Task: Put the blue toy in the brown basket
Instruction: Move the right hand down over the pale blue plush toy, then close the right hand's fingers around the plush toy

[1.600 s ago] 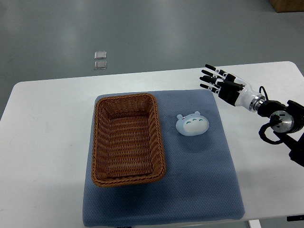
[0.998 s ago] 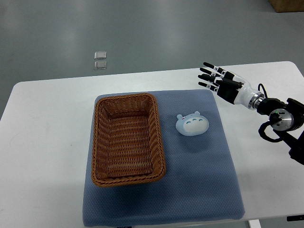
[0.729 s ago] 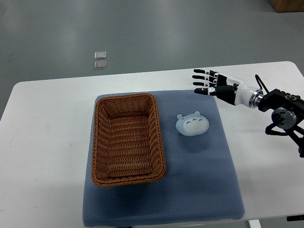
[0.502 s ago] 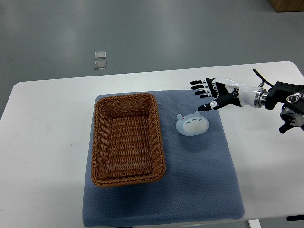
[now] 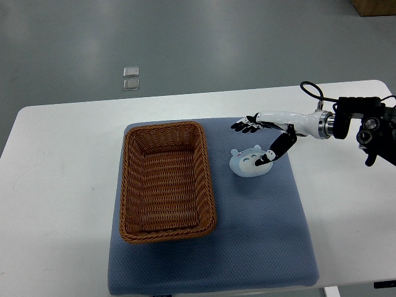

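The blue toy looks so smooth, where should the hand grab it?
Probably across its rounded body, from above and the right. The blue toy lies flat on the mat, a low dome, and the right hand is open there, fingers behind it and thumb at its near side.

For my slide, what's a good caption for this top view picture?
Robot's right hand reaches over the blue toy on the blue mat, beside the empty brown basket.

White counter with rounded corners, grey floor beyond far edge. Blue-grey mat lies flat on counter middle, roughly square, reaching near front edge. Counter bare white to left and right of mat. On floor, well beyond counter: two small clear square items, one just behind other
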Robot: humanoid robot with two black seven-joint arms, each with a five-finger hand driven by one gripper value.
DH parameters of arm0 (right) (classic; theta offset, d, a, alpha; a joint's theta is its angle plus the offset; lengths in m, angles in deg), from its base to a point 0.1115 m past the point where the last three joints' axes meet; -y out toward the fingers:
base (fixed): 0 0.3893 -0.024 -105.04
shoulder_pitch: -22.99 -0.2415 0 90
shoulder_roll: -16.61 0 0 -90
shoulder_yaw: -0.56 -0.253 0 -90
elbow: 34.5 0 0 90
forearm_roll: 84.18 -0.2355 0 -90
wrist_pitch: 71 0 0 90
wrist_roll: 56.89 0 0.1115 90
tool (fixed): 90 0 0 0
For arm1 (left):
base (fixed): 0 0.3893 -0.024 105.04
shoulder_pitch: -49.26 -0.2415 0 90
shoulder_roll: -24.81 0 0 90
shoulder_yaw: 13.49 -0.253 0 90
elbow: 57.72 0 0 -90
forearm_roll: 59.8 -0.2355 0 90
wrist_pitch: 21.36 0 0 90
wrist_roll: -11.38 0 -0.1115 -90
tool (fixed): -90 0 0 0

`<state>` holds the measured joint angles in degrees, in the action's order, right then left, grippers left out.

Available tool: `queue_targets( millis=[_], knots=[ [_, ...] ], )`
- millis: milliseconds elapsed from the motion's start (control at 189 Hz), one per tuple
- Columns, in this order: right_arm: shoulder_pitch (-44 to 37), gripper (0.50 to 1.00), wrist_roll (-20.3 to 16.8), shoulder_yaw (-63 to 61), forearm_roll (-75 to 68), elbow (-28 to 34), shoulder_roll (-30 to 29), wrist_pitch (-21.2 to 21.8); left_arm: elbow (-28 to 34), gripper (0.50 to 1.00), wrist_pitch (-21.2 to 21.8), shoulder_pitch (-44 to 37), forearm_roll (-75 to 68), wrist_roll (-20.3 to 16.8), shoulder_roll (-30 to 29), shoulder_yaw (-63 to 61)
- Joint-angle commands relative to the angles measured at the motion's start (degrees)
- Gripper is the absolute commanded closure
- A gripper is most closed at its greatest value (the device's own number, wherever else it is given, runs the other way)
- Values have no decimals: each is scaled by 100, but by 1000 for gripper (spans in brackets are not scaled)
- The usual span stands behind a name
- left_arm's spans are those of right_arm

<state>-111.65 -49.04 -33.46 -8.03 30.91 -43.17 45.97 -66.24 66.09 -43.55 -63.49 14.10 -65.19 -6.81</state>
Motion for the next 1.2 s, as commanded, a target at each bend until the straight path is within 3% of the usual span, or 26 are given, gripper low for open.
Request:
queue_targets(
  millis=[0, 132, 671, 824, 903, 966, 1077, 1193],
  knots=[
    [-89, 583, 68, 326, 242, 7, -33, -244, 0, 500, 0, 0, 0, 1, 0, 0],
    [-203, 585, 121, 651, 462, 7, -69, -666, 0, 500, 0, 0, 0, 1, 0, 0],
    [-141, 601, 121, 968, 655, -99, -104, -1062, 0, 500, 0, 0, 0, 1, 0, 0],
    [-141, 718, 129, 1029, 664, -107, -95, -1053, 0, 500, 0, 0, 0, 1, 0, 0],
    [-141, 842, 129, 1047, 664, -143, -95, -1044, 0, 500, 0, 0, 0, 1, 0, 0],
    [-133, 881, 138, 1047, 655, -151, -104, -1044, 0, 500, 0, 0, 0, 1, 0, 0],
    [-124, 997, 235, 1029, 646, -151, -86, -1044, 0, 500, 0, 0, 0, 1, 0, 0],
    [-168, 1000, 332, 994, 576, -151, -25, -1035, 0, 500, 0, 0, 0, 1, 0, 0]
  ],
)
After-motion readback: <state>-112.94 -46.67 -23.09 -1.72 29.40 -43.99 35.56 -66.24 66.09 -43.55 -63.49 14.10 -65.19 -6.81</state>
